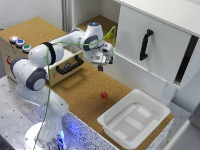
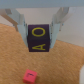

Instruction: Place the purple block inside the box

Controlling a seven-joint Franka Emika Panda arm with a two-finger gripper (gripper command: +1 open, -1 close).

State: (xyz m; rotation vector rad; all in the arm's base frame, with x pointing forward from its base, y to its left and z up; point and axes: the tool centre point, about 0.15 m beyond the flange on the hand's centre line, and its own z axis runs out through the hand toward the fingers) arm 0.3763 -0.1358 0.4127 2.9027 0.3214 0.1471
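The gripper (image 2: 39, 31) holds the purple block (image 2: 39, 38) between its jaws, lifted clear of the cork surface (image 1: 82, 92), so the carry looks under way. Next it should travel toward the box (image 1: 134, 119), which lies well apart at the exterior view's right, passing the red cube (image 1: 104, 94). Beyond stands a white cabinet (image 1: 150, 47).

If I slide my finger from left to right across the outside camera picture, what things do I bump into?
Coloured buttons → black handle on the wooden box → tool with the purple block → red cube → white box.
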